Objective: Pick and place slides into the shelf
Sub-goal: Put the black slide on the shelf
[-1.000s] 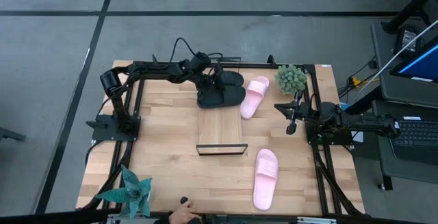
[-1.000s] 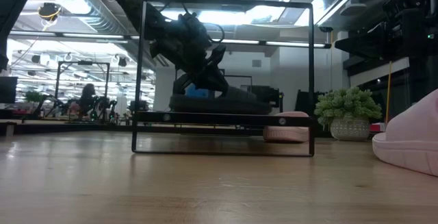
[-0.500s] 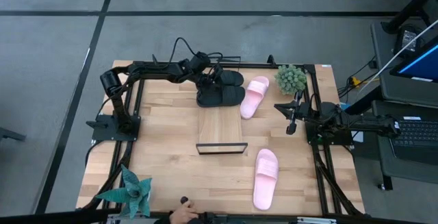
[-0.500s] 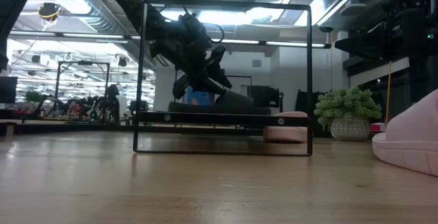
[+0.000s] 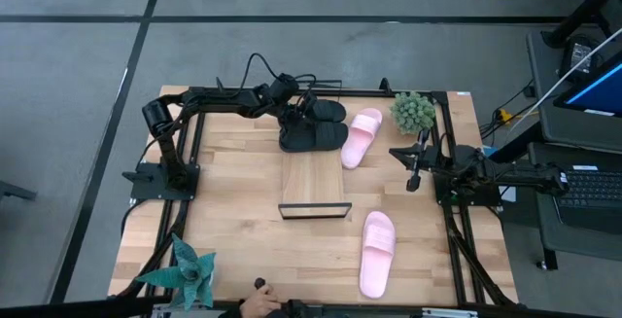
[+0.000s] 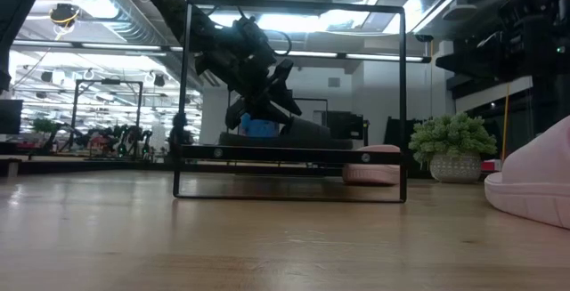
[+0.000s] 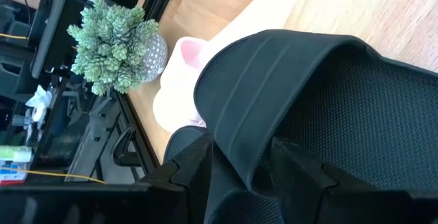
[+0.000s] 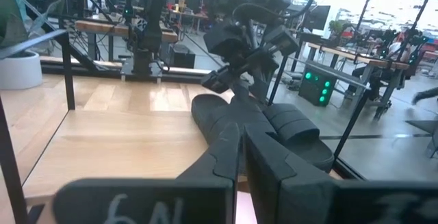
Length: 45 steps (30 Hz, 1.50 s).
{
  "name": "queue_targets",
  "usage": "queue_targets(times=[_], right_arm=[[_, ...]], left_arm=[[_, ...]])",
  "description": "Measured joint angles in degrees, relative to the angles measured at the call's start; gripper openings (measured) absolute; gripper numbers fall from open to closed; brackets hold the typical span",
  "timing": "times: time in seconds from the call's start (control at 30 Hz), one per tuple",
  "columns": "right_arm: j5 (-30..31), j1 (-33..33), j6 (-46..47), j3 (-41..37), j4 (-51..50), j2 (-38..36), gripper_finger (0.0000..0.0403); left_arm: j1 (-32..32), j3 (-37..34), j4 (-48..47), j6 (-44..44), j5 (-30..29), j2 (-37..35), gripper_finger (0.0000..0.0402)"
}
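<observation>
My left gripper stands open over a black slide that lies at the far end of the shelf. In the left wrist view its fingers stand on either side of the edge of the slide's strap. A second black slide lies just beyond it. One pink slide rests on the table right of the shelf, and another near the front. At the table's right side my right gripper hangs shut and holds nothing. My left gripper is open with the edge of the black slide's strap between its fingers, coming slanting down from the far left. Whether either finger touches the strap, I cannot tell. The slide lies flat on its sole.
A potted green plant stands at the far right, and a teal plant stands at the near left corner. A person's hand shows at the table's near edge. Bare wood lies left of the shelf.
My left gripper has opened and let go of the black slide's strap, staying above it. The slide lies where it was at the shelf's far end.
</observation>
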Motion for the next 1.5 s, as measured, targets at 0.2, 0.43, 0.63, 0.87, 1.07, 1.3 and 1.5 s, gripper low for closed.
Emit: queue_targets(times=[0.2,0.43,0.63,0.87,1.07,1.3,1.5], right_arm=[[0.0,-0.02,-0.09,0.0,-0.19,0.0,0.0026],[0.0,-0.02,-0.22,0.0,-0.75,0.0,0.0026],[-0.02,0.0,-0.33,0.0,-0.84,0.0,0.0026],[-0.07,-0.01,-0.21,0.0,-0.83,0.0,0.0026],[-0.04,0.0,-0.31,0.0,-0.82,0.0,0.0026],[-0.04,0.0,-0.43,0.0,-0.8,0.0,0.0026],[-0.96,0.0,-1.75,0.0,-0.8,0.0,0.0026]], left_arm=[[0.0,0.0,-0.02,1.41,-0.98,-0.07,0.0132],[-0.22,0.02,-0.58,0.42,-1.46,-1.23,0.0132],[-0.98,0.09,-4.78,-1.02,-2.74,-4.35,0.0132],[-1.03,0.09,-8.83,-2.6,-2.78,-8.11,0.0132],[-1.6,0.07,-9.15,-7.14,-2.85,-10.23,0.0132],[-4.76,0.0,-9.09,-13.89,-2.81,-13.34,0.0132],[-6.71,0.0,-9.33,-14.26,-2.82,-13.42,0.0132]])
